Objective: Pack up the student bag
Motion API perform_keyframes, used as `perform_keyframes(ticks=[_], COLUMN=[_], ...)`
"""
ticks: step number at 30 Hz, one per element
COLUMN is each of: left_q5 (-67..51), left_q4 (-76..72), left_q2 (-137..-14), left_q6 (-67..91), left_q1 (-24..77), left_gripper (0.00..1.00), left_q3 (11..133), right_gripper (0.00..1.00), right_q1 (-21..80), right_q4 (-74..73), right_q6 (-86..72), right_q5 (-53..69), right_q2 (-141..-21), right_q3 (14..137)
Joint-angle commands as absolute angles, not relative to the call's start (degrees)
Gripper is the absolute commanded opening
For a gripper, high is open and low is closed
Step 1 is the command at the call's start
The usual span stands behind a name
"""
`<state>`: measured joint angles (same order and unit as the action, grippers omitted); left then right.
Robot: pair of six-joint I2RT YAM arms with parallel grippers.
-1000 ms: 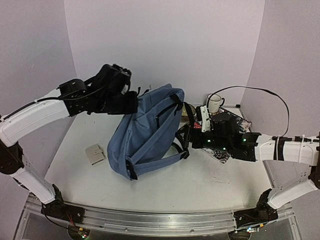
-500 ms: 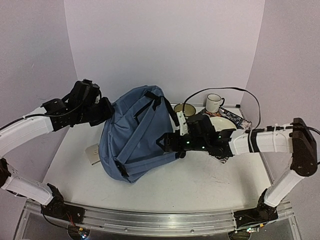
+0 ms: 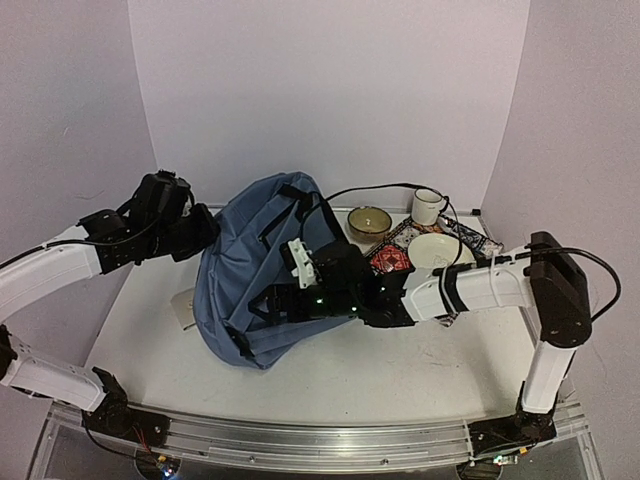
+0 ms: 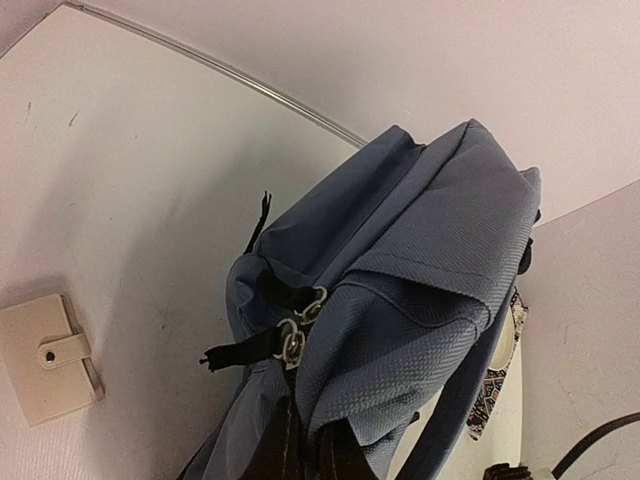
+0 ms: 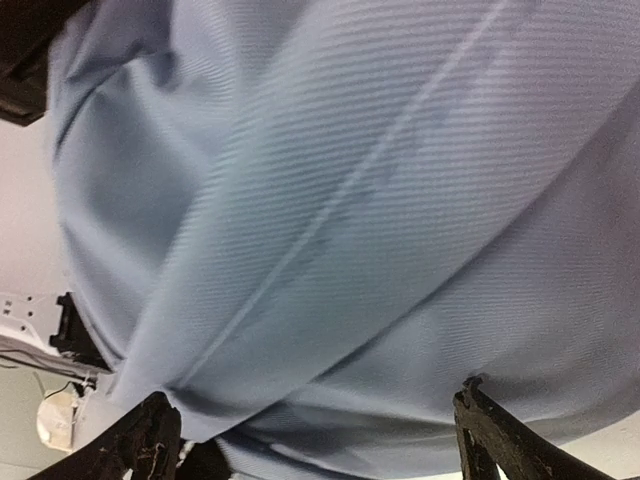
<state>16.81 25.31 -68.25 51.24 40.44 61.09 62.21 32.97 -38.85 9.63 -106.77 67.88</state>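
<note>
left gripper [image 3: 207, 235] clamped on student bag [image 3: 245, 255], 9 o'clock edge | right gripper [image 3: 266, 303] fingers spread wide at bag's 6 o'clock (fabric blurred)

light: bright, even | shadows: soft | right wrist view: student bag [image 5: 330, 200] blurred | top view: sharp

**Top external:** you look down and forward from above and behind both arm bases, far enough to hold the whole table [image 3: 420, 370] and the student bag [image 3: 235, 290].
**Left wrist:** you look past the left gripper [image 4: 305, 455] at the bottom edge, close on the bag's upper end, with table and a tan wallet [image 4: 50, 355] below.
**Right wrist:** you face the bag's fabric at very short range, the right gripper [image 5: 320, 450] at the 2 lower corners.
All 3 views share the bag; 2 share the wallet.
</note>
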Motion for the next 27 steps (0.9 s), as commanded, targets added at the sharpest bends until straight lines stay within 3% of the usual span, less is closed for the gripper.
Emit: perform_keyframes(ticks=[1, 7, 13, 15, 22, 25, 27], left_q5=[19.78, 18.12, 16.28, 15.94, 15.82, 16.35, 16.80], left_q4=[24.20, 24.46, 24.36, 24.30, 24.54, 25.98, 27.24], left_q2=[-65.58, -64.02, -62.89, -62.59, -59.07, -57.40, -56.56], left_q6=[51.80, 54.85, 56.34, 56.62, 59.24, 60.69, 61.67], left_q1=[39.72, 39.55, 39.55, 39.55, 39.57, 39.46, 39.45], left_gripper=[0.00, 0.00, 0.00, 0.00, 0.00, 0.00, 0.00], left_q3=[57.81, 52.25, 49.48, 48.51, 41.21, 37.92, 36.08], right_gripper=[0.95, 0.93, 0.80, 0.68, 0.13, 0.01, 0.00], right_q1=[62.71, 62.90, 63.31, 63.37, 63.18, 63.17, 63.13], right_q4=[38.28, 39.93, 39.93, 39.94, 31.25, 25.51, 22.90], right_q6=[-40.38, -42.15, -44.29, -44.53, -37.64, -33.36, -31.31], right_q5=[13.72, 16.10, 19.48, 20.30, 16.66, 14.98, 14.37], right_q2=[-107.11, -111.29, -118.04, -118.63, -113.83, -112.19, -111.56], right_q3=[70.49, 74.18, 80.32, 80.55, 80.61, 82.67, 83.91])
